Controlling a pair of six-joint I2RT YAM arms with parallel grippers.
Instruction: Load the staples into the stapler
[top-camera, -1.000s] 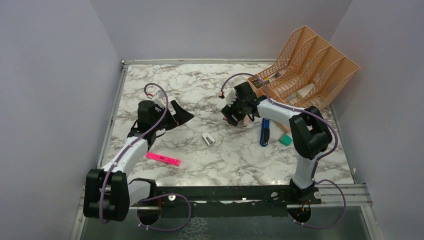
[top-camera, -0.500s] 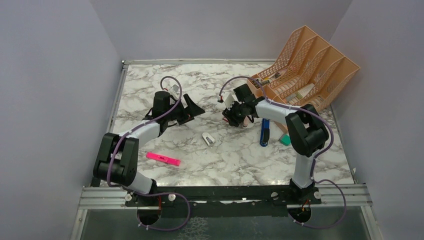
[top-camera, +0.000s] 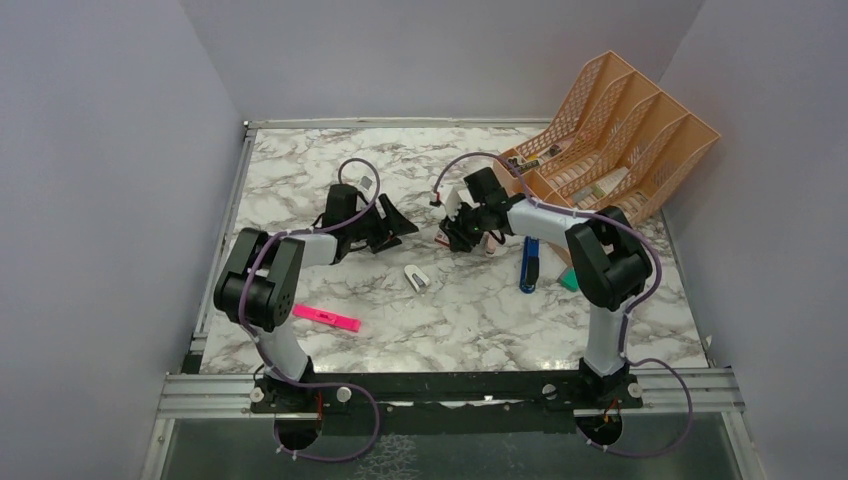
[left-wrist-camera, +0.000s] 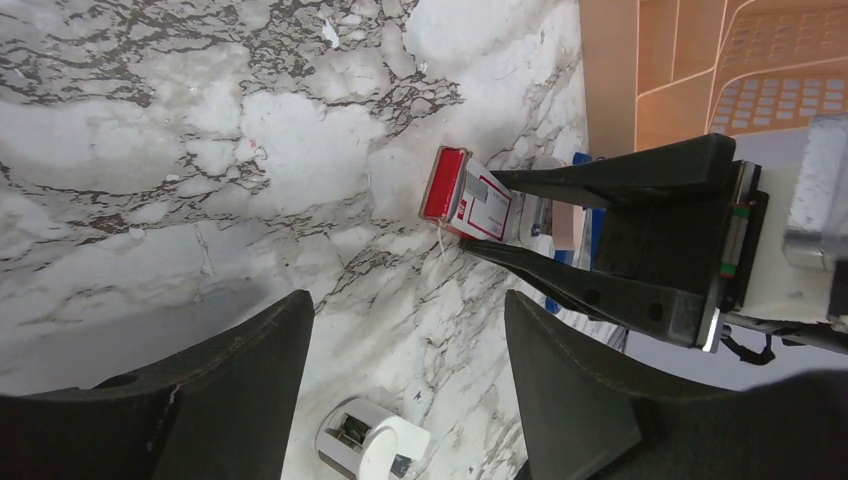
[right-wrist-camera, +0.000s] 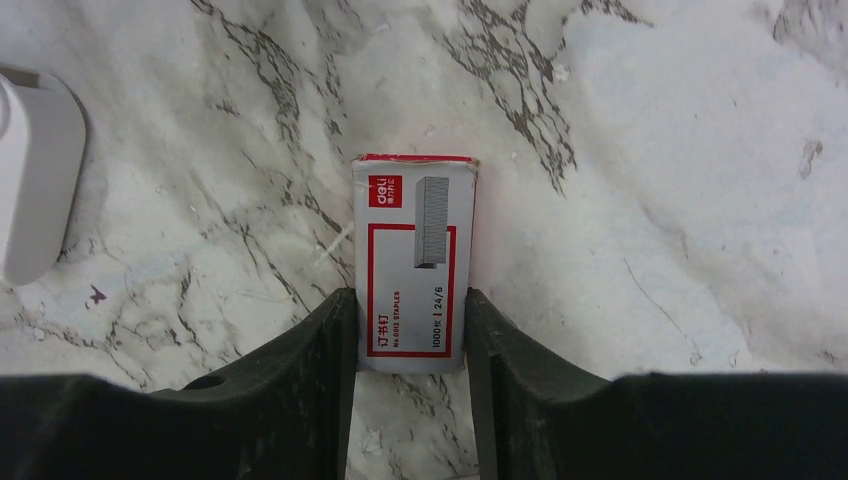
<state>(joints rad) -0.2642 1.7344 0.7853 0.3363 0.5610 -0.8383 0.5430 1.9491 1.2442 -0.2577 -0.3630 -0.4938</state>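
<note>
My right gripper (right-wrist-camera: 411, 305) pinches the near end of the red-and-white staples box (right-wrist-camera: 415, 230), which lies flat on the marble counter (right-wrist-camera: 650, 150). My left gripper (left-wrist-camera: 405, 320) hangs spread wide, facing that box. A small white object (top-camera: 417, 278) lies nearby, and the blue stapler (top-camera: 529, 262) sits to my right.

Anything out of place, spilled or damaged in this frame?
Nothing looks spilled or broken. The staple box lies flat on the table and looks shut, with the right gripper clasping its sides. One small oddity: a thin pale sliver lies loose beside the box, too small to identify.
</note>
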